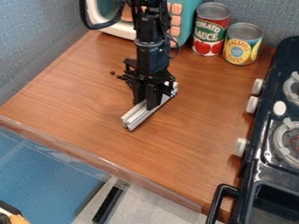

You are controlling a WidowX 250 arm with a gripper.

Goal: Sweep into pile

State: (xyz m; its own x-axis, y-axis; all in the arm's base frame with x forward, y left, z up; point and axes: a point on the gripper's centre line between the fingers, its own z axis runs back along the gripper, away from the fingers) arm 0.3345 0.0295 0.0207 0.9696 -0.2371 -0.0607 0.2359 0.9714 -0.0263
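Black and hanging down from the top edge, the gripper (145, 105) is clasping a silvery metal bar (135, 117), its two fingers standing together against opposite sides of it. The bar is lying at a slant low over the tabletop (81, 103), one end pointing toward the lower left of the view and the other toward the upper right; whether it is touching the wood, I cannot tell. Above it, the black arm (153, 52) is hanging nearly upright, a thin cable looping at its side.

Just beside the gripper, to its upper left, a few small dark bits (112, 73) are lying on the brown wood: one is sitting slightly apart, and the others are gathering close together near the gripper's body, which may be hiding more.

Farther back, a teal toy microwave (189, 15) with a white-framed door and orange buttons is standing behind the arm. To its right, a tomato sauce can (210, 28) and a shorter pineapple can (241, 43) are standing upright, side by side. Along the right edge, a black toy stove (257, 175) is showing its pale knobs and grey burners. Blue-grey walls (35, 39) are rising behind the tabletop, and beyond its front edge a blue mat (46, 179) is lying below.
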